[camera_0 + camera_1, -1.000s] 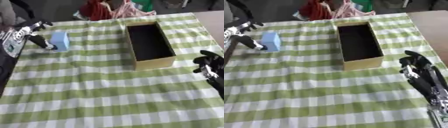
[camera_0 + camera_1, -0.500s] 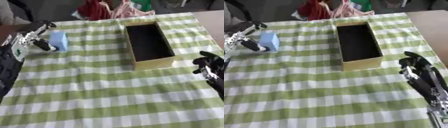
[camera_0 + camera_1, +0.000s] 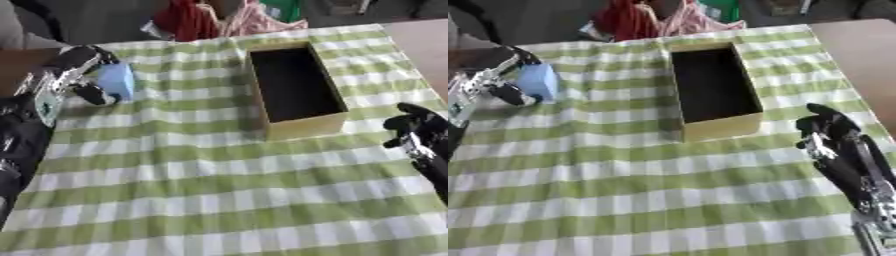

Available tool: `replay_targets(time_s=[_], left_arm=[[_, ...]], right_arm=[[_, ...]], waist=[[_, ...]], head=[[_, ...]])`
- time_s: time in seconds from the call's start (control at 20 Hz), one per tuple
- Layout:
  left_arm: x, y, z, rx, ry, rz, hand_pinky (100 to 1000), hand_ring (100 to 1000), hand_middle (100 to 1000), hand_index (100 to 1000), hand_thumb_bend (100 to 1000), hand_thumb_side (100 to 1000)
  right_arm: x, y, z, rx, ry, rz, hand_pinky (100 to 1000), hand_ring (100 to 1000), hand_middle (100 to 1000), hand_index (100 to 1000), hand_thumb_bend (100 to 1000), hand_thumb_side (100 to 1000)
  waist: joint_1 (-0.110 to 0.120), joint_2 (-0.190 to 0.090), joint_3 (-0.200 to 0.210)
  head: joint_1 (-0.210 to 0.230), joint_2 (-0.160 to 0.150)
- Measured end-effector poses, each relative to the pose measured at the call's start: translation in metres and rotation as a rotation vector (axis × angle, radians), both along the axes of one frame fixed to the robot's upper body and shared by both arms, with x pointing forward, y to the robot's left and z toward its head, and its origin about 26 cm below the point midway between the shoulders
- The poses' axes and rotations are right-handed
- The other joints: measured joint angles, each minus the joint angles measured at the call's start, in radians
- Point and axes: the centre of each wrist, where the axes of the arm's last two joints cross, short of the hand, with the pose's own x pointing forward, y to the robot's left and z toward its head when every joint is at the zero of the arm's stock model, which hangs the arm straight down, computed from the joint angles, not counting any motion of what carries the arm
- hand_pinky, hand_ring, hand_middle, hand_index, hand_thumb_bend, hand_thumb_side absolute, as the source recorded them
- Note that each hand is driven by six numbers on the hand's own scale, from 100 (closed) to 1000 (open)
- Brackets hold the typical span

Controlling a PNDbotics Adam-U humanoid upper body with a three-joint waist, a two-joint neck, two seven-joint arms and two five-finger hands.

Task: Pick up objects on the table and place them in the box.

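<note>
Left robot hand [image 3: 74,75]: a second ago it sits at the worktop's left edge, beside the blue block [image 3: 116,81] with its fingers just reaching it. Now it lies further in over the cloth and closer round the block, one dark finger above the block's top edge, another low against its left side.
Left arm: more of it shows along the left side of the left eye view than before.
Blue block: its place on the checked cloth [image 3: 219,170] looks the same; whether it has lifted cannot be told.
Camera: the whole picture has shifted a little between the moments.
</note>
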Motion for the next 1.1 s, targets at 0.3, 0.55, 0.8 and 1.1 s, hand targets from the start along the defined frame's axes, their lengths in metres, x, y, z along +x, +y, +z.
replay_targets(time_s=[0.3, 0.55, 0.8, 1.1], left_arm=[[0.000, -0.010, 0.020, -0.064, -0.108, -0.058, 718, 680, 436, 770, 321, 100], [-0.001, -0.036, 0.055, -0.068, -0.201, -0.188, 723, 687, 451, 780, 328, 100], [-0.003, -0.087, 0.078, -0.050, -0.263, -0.354, 725, 692, 455, 780, 336, 100], [-0.007, -0.156, 0.076, -0.041, -0.282, -0.527, 736, 701, 467, 786, 348, 100]], right_arm=[[0.000, -0.002, -0.002, 0.003, 0.006, -0.007, 586, 764, 654, 872, 100, 513], [0.000, -0.002, -0.003, 0.003, 0.009, -0.007, 586, 764, 653, 871, 100, 515], [0.000, -0.001, -0.004, 0.004, 0.015, 0.001, 586, 764, 648, 866, 100, 516], [0.001, 0.002, -0.004, 0.005, 0.020, 0.027, 585, 763, 643, 863, 100, 516]], waist=[[0.003, 0.000, 0.006], [0.003, -0.005, 0.009], [-0.001, -0.007, 0.011], [-0.010, -0.009, 0.006]], head=[[-0.005, 0.000], [-0.008, 0.000], [-0.003, 0.000], [0.013, -0.002]])
